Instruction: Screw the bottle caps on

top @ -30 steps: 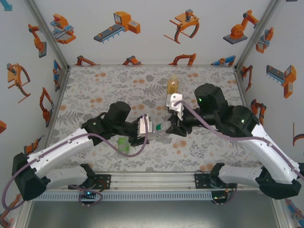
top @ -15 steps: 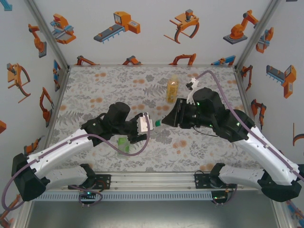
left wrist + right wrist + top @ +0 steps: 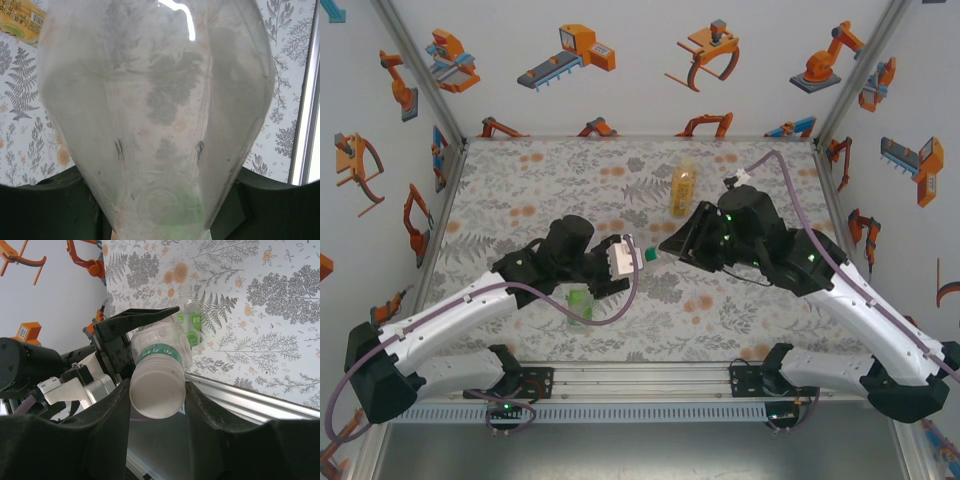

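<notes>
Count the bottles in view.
3: clear bottle held between the left hand and right hand, green bottle on the table beside the left arm, amber bottle lying on its side at the back.

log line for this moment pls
phase: capping | left gripper: shut on clear bottle, held sideways | right gripper: shut on cap at its neck | green bottle, amber bottle: lying on table

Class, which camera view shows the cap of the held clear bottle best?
Right wrist: the cap faces the lens, clamped in the right gripper. Top external reduces it to a speck; left wrist blurs it through the clear bottle.
</notes>
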Robot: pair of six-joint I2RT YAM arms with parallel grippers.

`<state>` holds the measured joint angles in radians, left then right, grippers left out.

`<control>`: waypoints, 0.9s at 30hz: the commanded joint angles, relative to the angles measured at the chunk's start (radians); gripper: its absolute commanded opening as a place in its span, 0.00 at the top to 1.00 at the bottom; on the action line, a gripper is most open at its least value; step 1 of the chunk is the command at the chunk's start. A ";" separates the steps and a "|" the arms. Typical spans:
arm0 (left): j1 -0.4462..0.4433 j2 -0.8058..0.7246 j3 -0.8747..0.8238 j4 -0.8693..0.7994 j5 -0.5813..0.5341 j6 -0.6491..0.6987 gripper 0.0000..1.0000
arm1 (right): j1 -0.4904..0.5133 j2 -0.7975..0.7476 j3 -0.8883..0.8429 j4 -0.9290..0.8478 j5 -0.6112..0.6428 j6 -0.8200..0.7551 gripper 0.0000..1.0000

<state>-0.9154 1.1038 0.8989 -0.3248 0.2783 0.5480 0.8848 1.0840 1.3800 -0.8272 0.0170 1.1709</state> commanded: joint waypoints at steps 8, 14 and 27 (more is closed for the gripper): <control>-0.005 -0.079 -0.029 0.089 -0.041 -0.038 0.20 | -0.029 0.158 0.124 -0.029 0.024 -0.170 1.00; -0.001 -0.117 -0.037 0.073 -0.071 -0.076 0.16 | -0.128 0.353 0.306 -0.157 0.005 -0.384 1.00; 0.078 -0.253 -0.069 0.024 -0.224 -0.353 0.17 | -0.275 0.865 0.860 -0.330 0.018 -0.662 1.00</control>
<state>-0.8619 0.8879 0.8463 -0.2752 0.1131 0.3153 0.6254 1.8927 2.1448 -1.1030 0.0193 0.5911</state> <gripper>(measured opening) 0.833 0.416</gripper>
